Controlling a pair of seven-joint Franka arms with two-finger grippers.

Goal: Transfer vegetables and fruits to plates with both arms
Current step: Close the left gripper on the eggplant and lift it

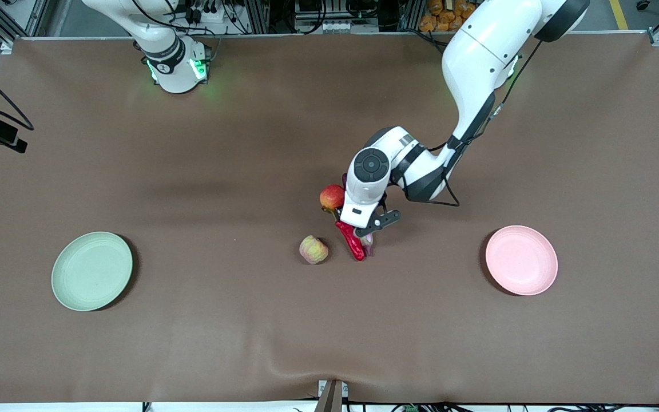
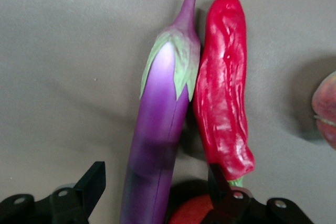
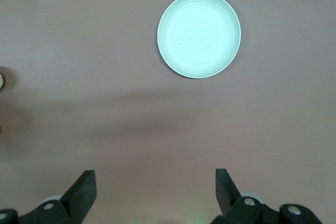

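Currently: my left gripper (image 2: 152, 184) straddles the eggplant (image 2: 157, 140) mid-table, jaws apart, right gripper (image 3: 152, 187) waiting wide; chili (image 1: 351, 240), apple (image 1: 332, 197), ribbed fruit (image 1: 313, 249) unmoved, green plate (image 1: 92, 270) and pink plate (image 1: 521, 260) bare.

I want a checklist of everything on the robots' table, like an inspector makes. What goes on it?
Surface: brown table cover, bare, wrinkled at the camera edge.
Job's things: eggplant and chili pepper side by side mid-table; apple beside them; ribbed fruit nearer the camera. Green plate and pink plate both empty.
Clutter: nothing seen.
Grippers: left gripper low, fingers straddling the eggplant, not clamped. Right gripper open, waiting above bare table.
Cables: black cable along the left arm.
Surroundings: metal frame and equipment by the bases.
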